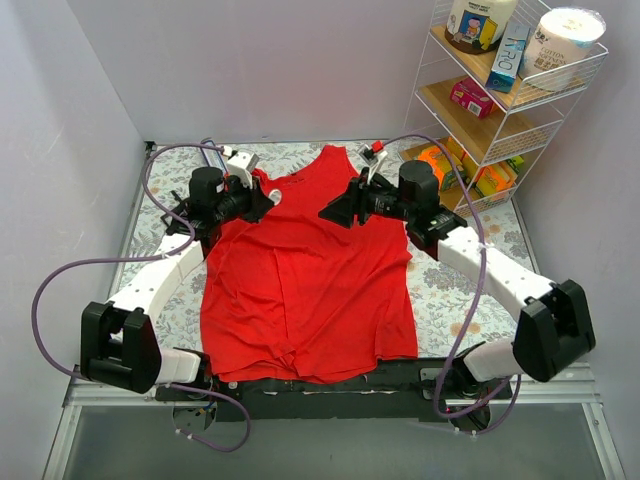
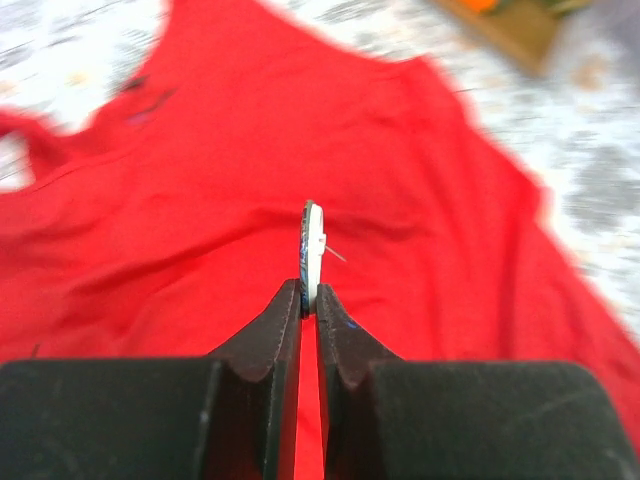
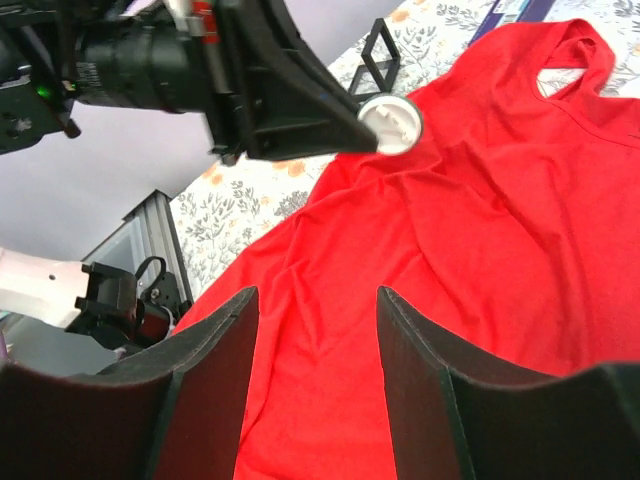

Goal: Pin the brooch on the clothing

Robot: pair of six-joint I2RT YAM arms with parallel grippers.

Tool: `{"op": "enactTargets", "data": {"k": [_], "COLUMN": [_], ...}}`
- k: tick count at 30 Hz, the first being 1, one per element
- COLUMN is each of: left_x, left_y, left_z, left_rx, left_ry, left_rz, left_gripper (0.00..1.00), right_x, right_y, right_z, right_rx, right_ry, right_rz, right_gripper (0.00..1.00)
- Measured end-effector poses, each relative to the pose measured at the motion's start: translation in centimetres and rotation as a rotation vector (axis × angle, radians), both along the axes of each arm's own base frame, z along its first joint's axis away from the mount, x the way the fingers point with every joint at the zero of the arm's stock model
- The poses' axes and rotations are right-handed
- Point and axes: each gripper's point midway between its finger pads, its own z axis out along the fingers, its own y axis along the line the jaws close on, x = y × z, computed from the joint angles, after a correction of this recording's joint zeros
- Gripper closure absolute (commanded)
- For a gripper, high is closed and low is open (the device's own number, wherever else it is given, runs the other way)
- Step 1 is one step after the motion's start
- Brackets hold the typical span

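The left gripper (image 2: 309,291) was closed on the brooch (image 2: 313,248), clamping the disc by its lower edge so that it stood edge-on above the clothing (image 1: 305,290), near the shoulder strap on the left arm's side. The clothing lay spread on the floral table cover (image 1: 452,292). The right gripper (image 3: 314,300) was open and empty, jaws apart, over the red fabric, facing the brooch
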Motion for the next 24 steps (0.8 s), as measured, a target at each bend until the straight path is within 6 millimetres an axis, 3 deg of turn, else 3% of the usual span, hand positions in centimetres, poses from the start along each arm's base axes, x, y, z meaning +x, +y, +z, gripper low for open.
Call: {"op": "enactTargets", "data": {"k": [4,8,13,19,24], "left_x": [1.7,2.4,2.9,3.2,3.3], "left_y": [4.2,6.5,9.2,10.7,12.0], "left_z": [-3.7,-6.9,-9.4,-11.9,-14.7], "left_rx": [0.211,0.353,0.511,0.727,0.906], "left_ry": [0.010,0.059,0.089,0.101,0.140], "left_rz": [0.183,0.254,0.343,0.404,0.421], "left_gripper": [1.00,1.00,1.00,1.00,1.00], "right_x": [-1.5,-2.8,-4.1,-5.7,-7.1], "right_y": [-1.7,-3.1,-4.3,-5.4,-6.3], "right_z": [0.9,1.7,1.1,0.5,1.5], "right_rx": [-0.012,-0.015,-0.037,-0.057,-0.050], "right_ry": [-0.052,-0.094,-0.098,-0.095,-0.127], "right_rz": [-0.031,-0.047,-0.052,-0.043,-0.039], "right_gripper": [0.42,0.42,0.42,0.42,0.41]}}
